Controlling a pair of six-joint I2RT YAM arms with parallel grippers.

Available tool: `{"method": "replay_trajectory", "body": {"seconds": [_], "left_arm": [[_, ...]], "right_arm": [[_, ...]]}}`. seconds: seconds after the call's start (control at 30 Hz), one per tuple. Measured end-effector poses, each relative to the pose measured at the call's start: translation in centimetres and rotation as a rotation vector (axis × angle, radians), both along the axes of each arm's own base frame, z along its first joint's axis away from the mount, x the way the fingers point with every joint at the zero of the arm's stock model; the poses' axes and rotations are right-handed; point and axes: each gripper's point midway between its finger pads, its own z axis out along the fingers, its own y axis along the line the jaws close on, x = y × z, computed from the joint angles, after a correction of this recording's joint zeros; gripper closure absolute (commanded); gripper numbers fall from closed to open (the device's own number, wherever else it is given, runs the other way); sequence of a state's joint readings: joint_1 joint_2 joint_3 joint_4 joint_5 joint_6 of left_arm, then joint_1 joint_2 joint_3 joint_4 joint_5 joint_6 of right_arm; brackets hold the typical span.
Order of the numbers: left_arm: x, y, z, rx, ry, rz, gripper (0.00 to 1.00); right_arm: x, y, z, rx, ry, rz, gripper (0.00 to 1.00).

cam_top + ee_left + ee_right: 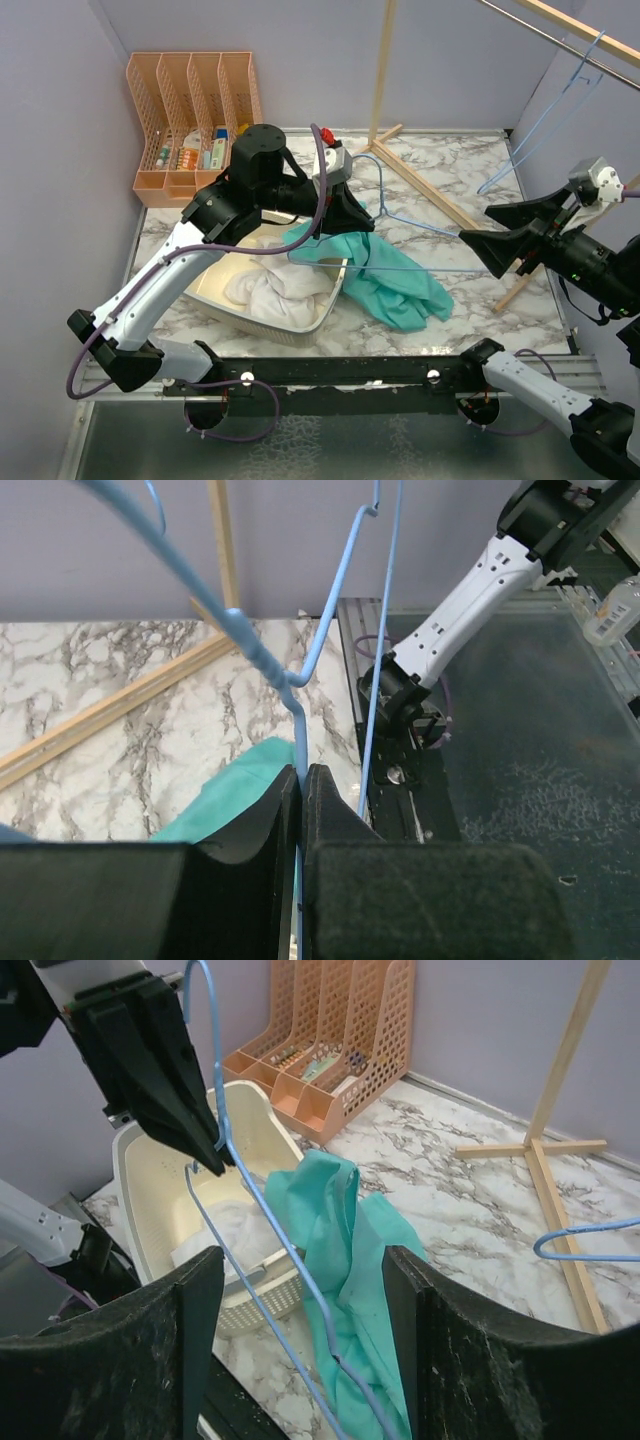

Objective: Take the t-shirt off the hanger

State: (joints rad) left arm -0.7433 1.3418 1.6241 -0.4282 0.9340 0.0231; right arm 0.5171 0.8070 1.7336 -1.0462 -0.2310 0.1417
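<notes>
One hold only: the left gripper pinches the hanger to steady it, with the t-shirt draped below; the right gripper gapes wide, empty.

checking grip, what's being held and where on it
Left gripper holds the hanger by the wire just below its twisted neck; right gripper is open, holding nothing.

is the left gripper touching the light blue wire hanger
Touching. In the left wrist view the left gripper is pinched shut on the light blue wire hanger, wire running between its jaws.
</notes>
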Motion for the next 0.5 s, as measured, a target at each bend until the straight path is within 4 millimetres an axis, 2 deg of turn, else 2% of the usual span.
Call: {"method": "replay_trajectory", "body": {"seconds": [0.17, 0.27, 0.4, 0.5], "left_arm": [[-0.9, 0.7, -1.3, 0.025, 0.015, -0.006, 1.00], [-1.3, 1.1, -1.7, 0.034, 0.024, -0.006, 1.00], [-1.6, 1.3, -1.5, 0.029, 0.016, -0.007, 1.00], [-1.7, 1.4, -1.3, 0.029, 0.011, -0.008, 1.00]], "right_arm": [[-1.0, 0.4, 1.3, 0.018, -0.031, 0.050, 0.37], [-1.2, 1.3, 1.0, 0.012, -0.013, 0.106, 0.38], [-0.6, 3.4, -1.9, -0.023, 0.086, 0.199, 0.44], [0.5, 4.7, -4.8, -0.062, 0.194, 0.232, 0.50]]}}
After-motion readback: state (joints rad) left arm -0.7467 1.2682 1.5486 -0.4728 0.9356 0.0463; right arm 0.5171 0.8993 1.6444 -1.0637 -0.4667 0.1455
